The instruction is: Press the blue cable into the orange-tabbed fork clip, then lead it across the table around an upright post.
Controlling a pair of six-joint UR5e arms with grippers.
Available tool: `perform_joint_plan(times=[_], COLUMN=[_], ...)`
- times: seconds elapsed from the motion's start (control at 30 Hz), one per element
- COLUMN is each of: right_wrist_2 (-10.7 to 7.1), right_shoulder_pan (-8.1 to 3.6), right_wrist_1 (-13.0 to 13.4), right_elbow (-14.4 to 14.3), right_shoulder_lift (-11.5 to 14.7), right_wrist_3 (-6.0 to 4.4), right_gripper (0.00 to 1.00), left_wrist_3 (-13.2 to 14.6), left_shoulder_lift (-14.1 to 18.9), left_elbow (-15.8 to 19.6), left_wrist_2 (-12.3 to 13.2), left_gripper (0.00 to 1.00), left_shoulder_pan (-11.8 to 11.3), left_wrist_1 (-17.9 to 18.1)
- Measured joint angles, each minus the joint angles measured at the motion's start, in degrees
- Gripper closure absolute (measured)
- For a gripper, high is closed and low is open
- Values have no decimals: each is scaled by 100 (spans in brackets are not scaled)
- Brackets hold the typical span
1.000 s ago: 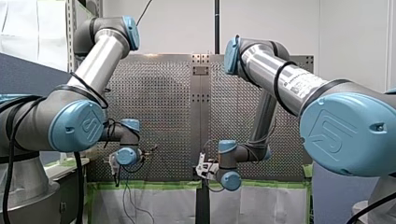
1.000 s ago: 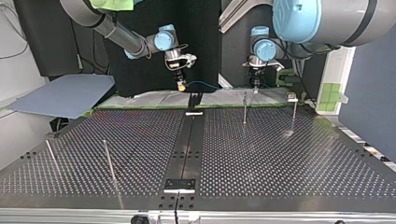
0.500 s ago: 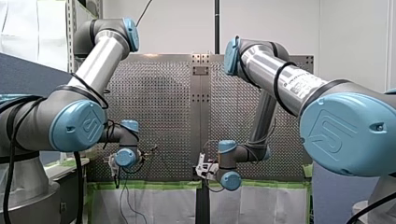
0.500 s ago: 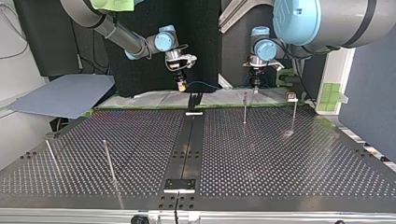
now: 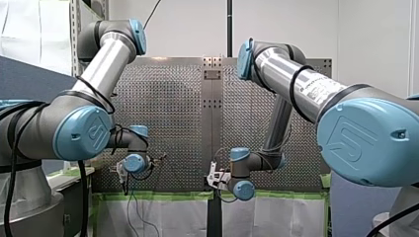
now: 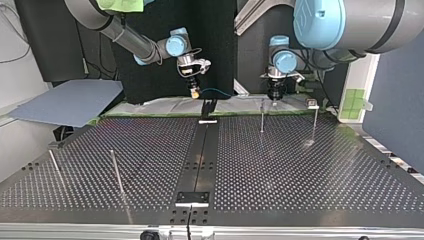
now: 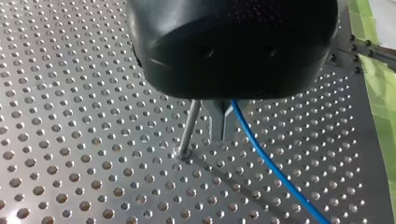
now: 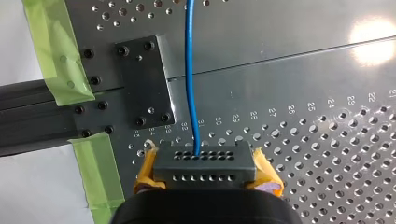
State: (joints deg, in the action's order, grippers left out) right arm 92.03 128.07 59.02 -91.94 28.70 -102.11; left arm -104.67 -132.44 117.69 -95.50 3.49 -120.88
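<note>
As you check both wrists, left gripper (image 7: 222, 136) pinched together on the blue cable (image 7: 267, 164), upright post (image 7: 188, 130) just beside it, right gripper (image 8: 205, 164) clamped on the same cable between yellow pads (image 8: 145, 169).

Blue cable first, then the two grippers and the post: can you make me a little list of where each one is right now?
Blue cable: held by both grippers, not yet led around the post.
Right gripper: shut on the cable, yellow pads, over the table's edge near the green tape.
Left gripper: shut on the cable, low over the table, just beside the post.
Post: thin metal rod, standing upright in the table.
Table: metal, full of small holes.
</note>
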Motion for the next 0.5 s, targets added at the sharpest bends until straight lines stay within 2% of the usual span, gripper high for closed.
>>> perform_joint_plan(times=[0.27, 0.5], right_wrist_2=[-2, -7], right_shoulder_pan=[-31, -122], right_wrist_1=[-100, -274], right_elbow=[84, 244], right_shoulder_lift=[0, 0], right_wrist_3=[5, 5], right_gripper=[100, 100], left_wrist_3=[-53, -140], left_shoulder_lift=[-3, -3], left_elbow=[-266, -426], left_wrist_2=[34, 117], left_gripper=[98, 98], left_shoulder_pan=[-25, -95], left_wrist_1=[-229, -379])
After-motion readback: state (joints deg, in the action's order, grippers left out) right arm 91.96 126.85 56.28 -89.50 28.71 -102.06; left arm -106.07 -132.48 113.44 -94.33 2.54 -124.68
